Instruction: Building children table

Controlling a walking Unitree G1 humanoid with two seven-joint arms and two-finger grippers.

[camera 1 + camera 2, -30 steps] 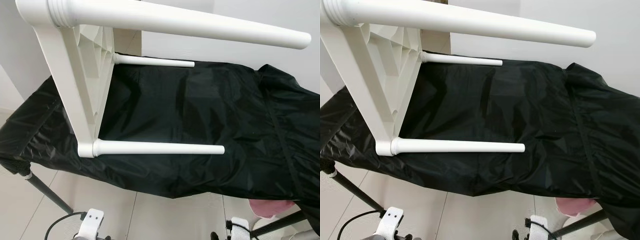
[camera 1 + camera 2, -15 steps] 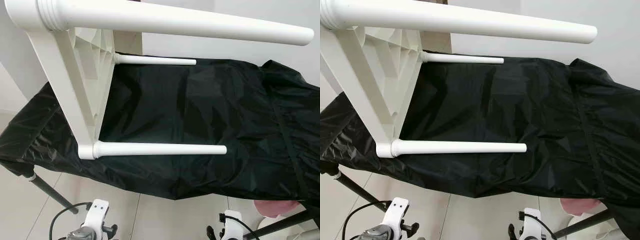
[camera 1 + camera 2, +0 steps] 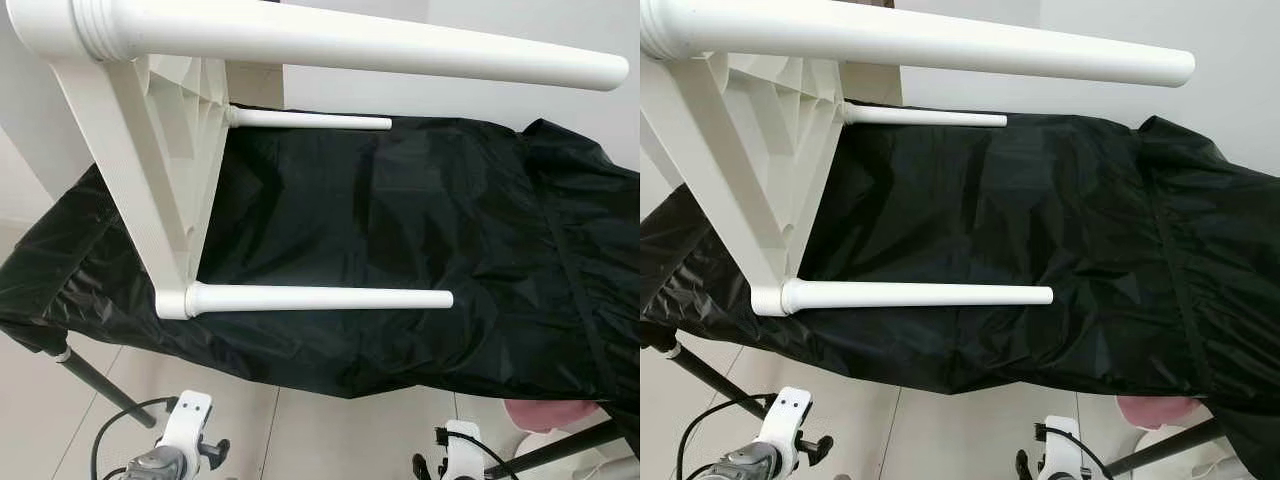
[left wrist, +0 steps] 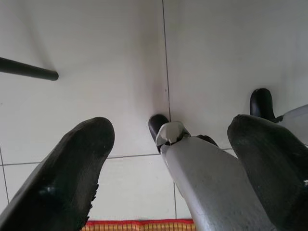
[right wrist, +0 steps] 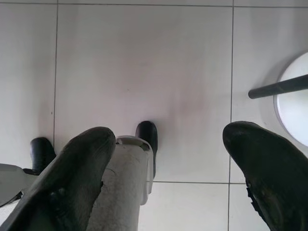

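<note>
Black cover [image 3: 420, 250]: draping over a stand, carrying the work.
White plastic children's table [image 3: 150, 180]: lying on its side on the cover, ribbed underside facing right.
Legs: three are seated and sticking out sideways, the nearest [image 3: 350, 45], lower [image 3: 320, 298] and far [image 3: 310, 121].
Left gripper [image 4: 173, 130]: hanging over floor tiles [image 5: 144, 57], fingers wide apart, holding nothing.
Right gripper [image 5: 168, 137]: likewise hanging, fingers apart.
Change: over the last second only the view and the low arms are drifting. The table is keeping its pose, so assembly is likely not advancing.
</note>
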